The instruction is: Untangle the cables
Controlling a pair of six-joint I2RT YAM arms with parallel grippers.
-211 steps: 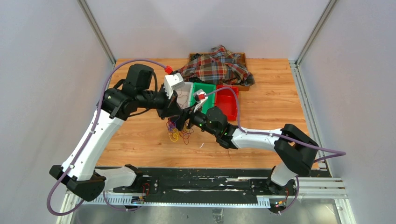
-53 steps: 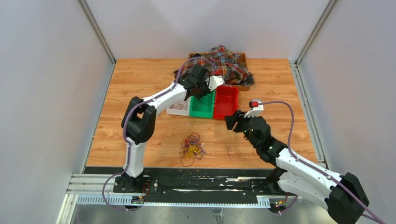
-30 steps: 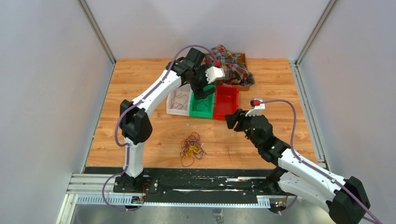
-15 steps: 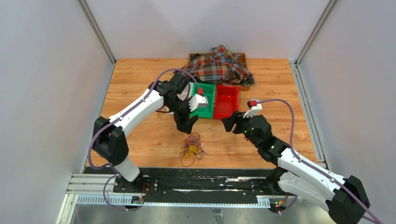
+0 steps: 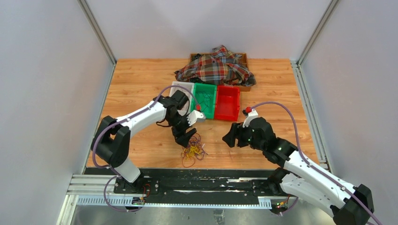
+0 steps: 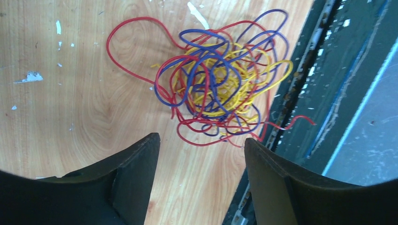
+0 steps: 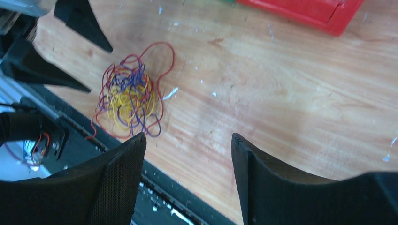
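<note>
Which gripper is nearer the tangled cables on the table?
Left. The left gripper hangs open just above the far edge of the cables; the right gripper is well off to their right.

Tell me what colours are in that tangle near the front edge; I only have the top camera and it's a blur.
Observer: The left wrist camera shows the tangle is red, blue and yellow wires knotted together.
Operator: Has the left gripper got hold of any?
Observer: No. The left gripper is open, with the tangle just ahead of its tips and nothing pinched.
Operator: Any loose end to go for?
Observer: One red end sticks out over the black rail.
</note>
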